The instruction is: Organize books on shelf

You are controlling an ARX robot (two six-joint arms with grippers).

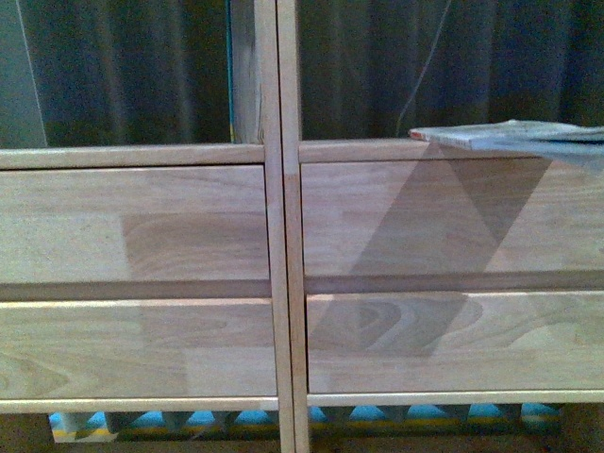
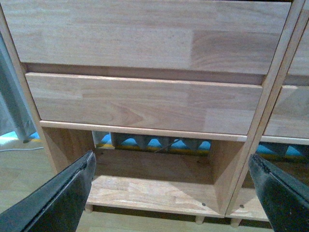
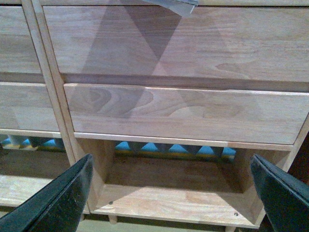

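The light-wood shelf (image 1: 283,236) fills the front view, with two columns of plain drawer-like fronts. A thin book (image 1: 514,138) lies flat in the upper right compartment, its corner jutting out over the front edge; that corner also shows in the right wrist view (image 3: 175,6). Neither arm shows in the front view. My left gripper (image 2: 174,193) is open and empty, facing the shelf's (image 2: 145,96) left column above its bottom compartment. My right gripper (image 3: 171,193) is open and empty, facing the right column (image 3: 183,111) above its bottom compartment.
Dark curtains (image 1: 123,66) hang behind the open upper compartments. A blue and yellow patterned strip (image 1: 283,420) shows through the backless bottom compartments. The wooden floor (image 2: 24,174) lies left of the shelf.
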